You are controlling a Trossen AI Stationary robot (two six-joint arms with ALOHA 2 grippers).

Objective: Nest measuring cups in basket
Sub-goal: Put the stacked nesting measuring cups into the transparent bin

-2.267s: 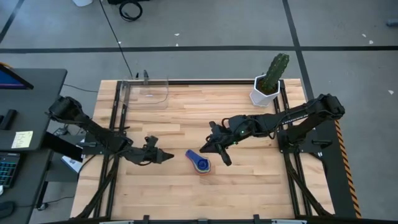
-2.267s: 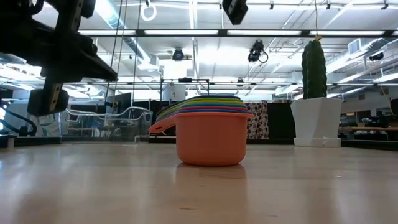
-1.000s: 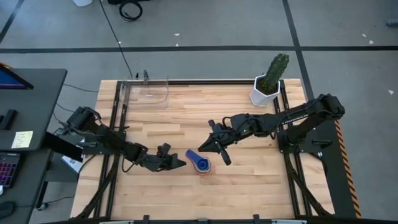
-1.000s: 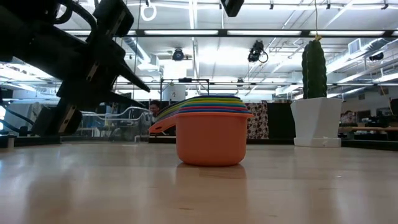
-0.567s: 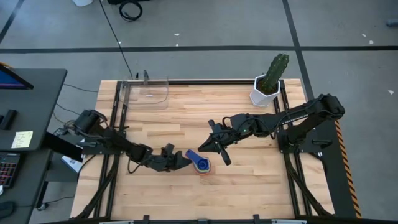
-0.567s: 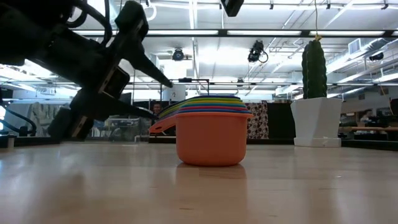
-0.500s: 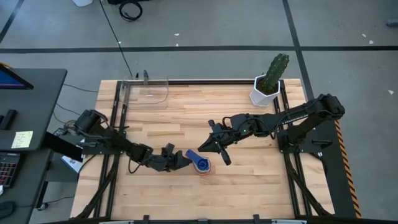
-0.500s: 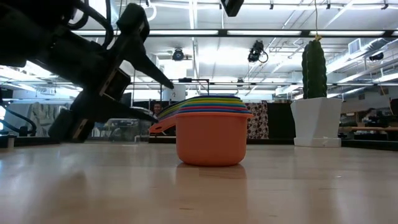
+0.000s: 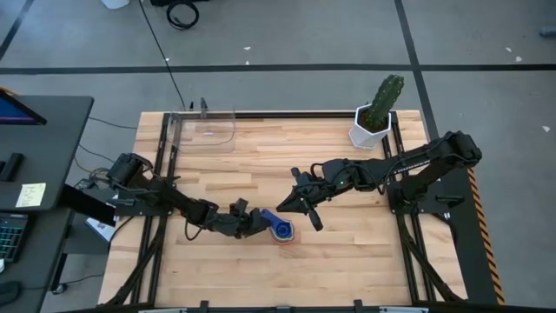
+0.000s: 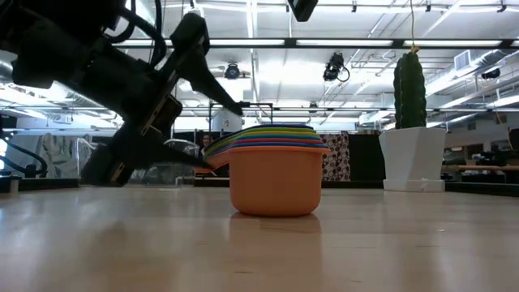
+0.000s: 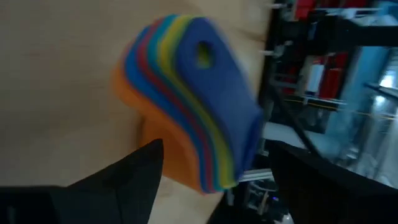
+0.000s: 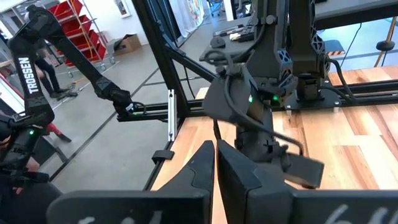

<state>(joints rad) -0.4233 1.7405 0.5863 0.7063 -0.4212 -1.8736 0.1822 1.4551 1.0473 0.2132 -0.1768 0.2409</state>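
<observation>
- Left arm reaches low across the table [image 9: 347, 261] from its left edge toward the middle.
- Left gripper [image 9: 257, 223] at the stack's handle end, fingers spread wide either side of the stacked handles; left wrist view shows both dark fingers [image 11: 124, 177] flanking the handles, gap on each side, nothing clamped.
- Low view: left gripper [image 10: 212, 134], one finger above and one below the handle tips.
- Measuring cups [image 9: 281, 229] nested in one stack, standing upright on bare wood near the table's centre, front half. Orange cup outermost [image 10: 274, 180]; blue, red, yellow, green rims layered above it. Dark blue handle on top [image 11: 214, 81].
- Basket [image 9: 207, 129] at far left corner of the table, well apart from the stack; nothing visible inside.
- Right gripper [image 9: 300, 207] just beside the stack, on its far right side, raised off the wood; fingers [image 12: 205, 171] pressed together, holding nothing.
- White pot with cactus [image 9: 375, 117] at far right corner.
</observation>
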